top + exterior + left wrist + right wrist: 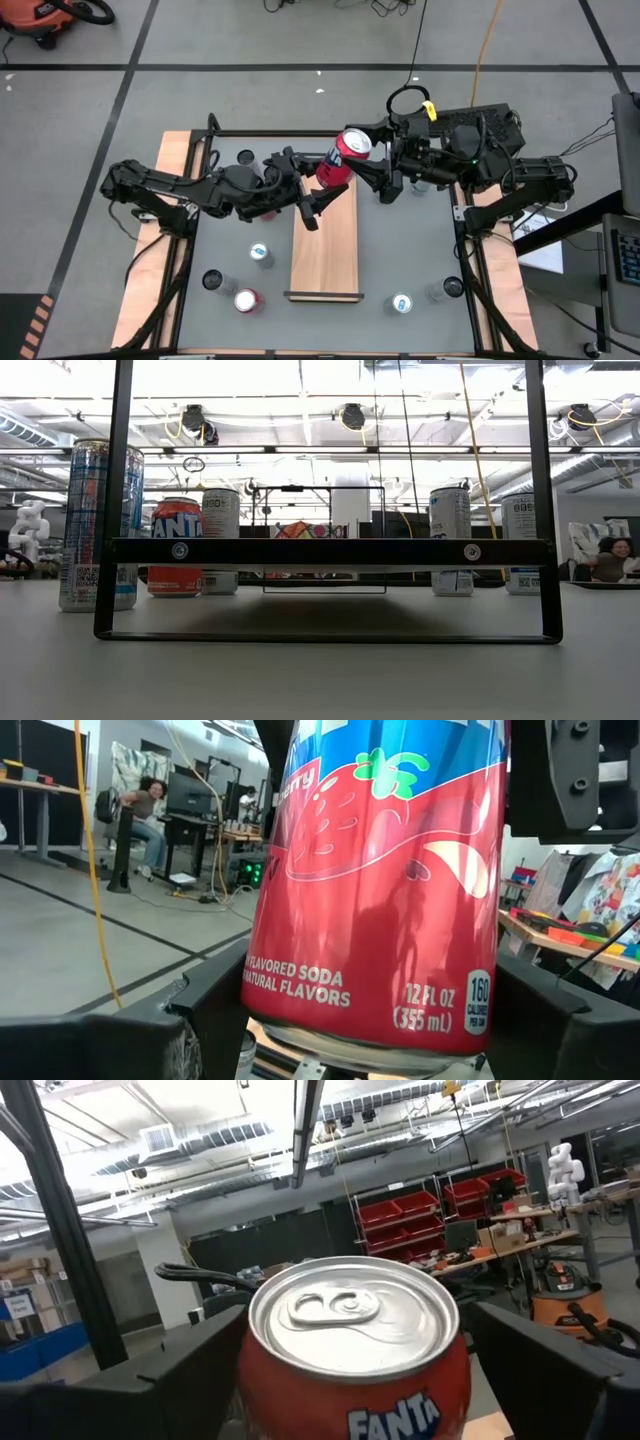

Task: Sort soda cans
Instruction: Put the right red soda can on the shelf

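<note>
Can [338, 158] in red with a silver top hangs tilted above the far end of the wooden board [325, 250], at about twelve o'clock from table centre. I see my left gripper [312, 190] clamped around its body, jaws spread wide by the can. My right gripper [380, 172] sits at the can's three o'clock, fingers open around its top end; I cannot tell whether they touch it. Other cans [247, 299] stand scattered on the grey table [400, 250].
</note>
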Controlling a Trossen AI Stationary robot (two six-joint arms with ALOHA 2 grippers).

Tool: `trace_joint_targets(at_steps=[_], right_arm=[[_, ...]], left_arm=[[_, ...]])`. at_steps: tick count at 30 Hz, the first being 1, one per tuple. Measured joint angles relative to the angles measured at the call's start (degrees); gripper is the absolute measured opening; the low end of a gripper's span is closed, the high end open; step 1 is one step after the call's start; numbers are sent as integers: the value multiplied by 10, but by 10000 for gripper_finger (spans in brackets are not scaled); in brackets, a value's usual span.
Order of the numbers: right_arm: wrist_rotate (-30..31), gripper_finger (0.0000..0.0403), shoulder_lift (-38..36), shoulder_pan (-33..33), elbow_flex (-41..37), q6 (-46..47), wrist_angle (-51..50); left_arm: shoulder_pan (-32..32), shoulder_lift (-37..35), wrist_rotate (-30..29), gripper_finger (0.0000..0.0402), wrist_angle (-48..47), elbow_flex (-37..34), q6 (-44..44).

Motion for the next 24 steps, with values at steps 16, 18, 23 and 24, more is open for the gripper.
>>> trace_joint_targets(at_steps=[16,18,23,24], right_arm=[[-14,261,1,0,0,1,-20],[-15,264,1,0,0,1,-20],[-37,262,-10,0,0,-3,-42],[-45,261,-14,0,-1,-3,-51]], left_arm=[[0,0,-12,298,-11,0,-1],[0,0,-14,309,-12,0,-2],[-2,0,-15,371,-13,0,-7],[-2,-1,-14,384,-14,0,-18]])
